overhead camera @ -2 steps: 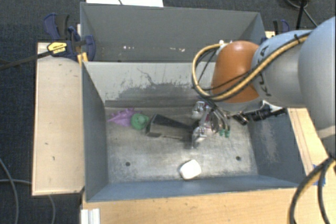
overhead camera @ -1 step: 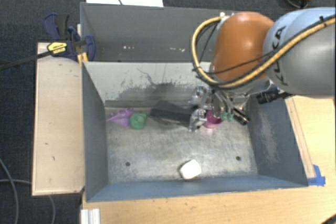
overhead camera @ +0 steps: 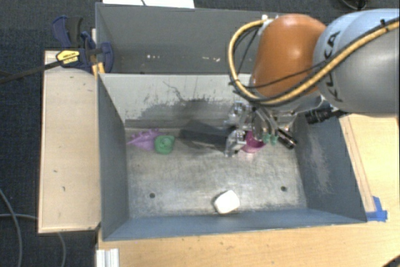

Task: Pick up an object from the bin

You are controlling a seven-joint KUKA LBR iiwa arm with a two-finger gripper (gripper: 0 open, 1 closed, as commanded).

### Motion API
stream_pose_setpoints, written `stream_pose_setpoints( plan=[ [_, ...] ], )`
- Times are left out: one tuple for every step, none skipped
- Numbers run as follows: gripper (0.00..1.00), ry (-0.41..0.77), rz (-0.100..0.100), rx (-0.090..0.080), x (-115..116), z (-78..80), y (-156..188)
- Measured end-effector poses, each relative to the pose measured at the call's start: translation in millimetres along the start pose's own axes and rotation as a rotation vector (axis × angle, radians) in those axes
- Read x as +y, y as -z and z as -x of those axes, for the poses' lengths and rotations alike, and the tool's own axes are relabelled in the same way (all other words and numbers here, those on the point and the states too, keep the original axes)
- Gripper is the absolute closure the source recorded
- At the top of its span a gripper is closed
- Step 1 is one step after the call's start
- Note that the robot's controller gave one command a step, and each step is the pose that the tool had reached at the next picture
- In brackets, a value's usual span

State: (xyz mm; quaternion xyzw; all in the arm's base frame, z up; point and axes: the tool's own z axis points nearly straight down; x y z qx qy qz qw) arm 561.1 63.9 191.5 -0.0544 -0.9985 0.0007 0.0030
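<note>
My gripper [overhead camera: 237, 137] is down near the bin floor, right of the middle and towards the back wall. A dark grey flat block [overhead camera: 201, 133] lies just to its left, its right end reaching the gripper. A small magenta thing [overhead camera: 254, 144] sits right beside the gripper on its right, partly hidden by it. I cannot tell whether either thing is between the jaws.
A green round piece [overhead camera: 164, 145] with a purple thing [overhead camera: 144, 139] next to it lies at the bin's left side. A white lump [overhead camera: 226, 202] rests near the front wall. The arm with its orange cover and cables hangs over the bin's right back part.
</note>
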Motion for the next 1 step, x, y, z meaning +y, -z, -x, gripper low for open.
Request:
stream_pose_setpoints(
  plan=[
    [1.00,0.005,0.000,0.000,10.0,-12.2,29.2]
  ],
)
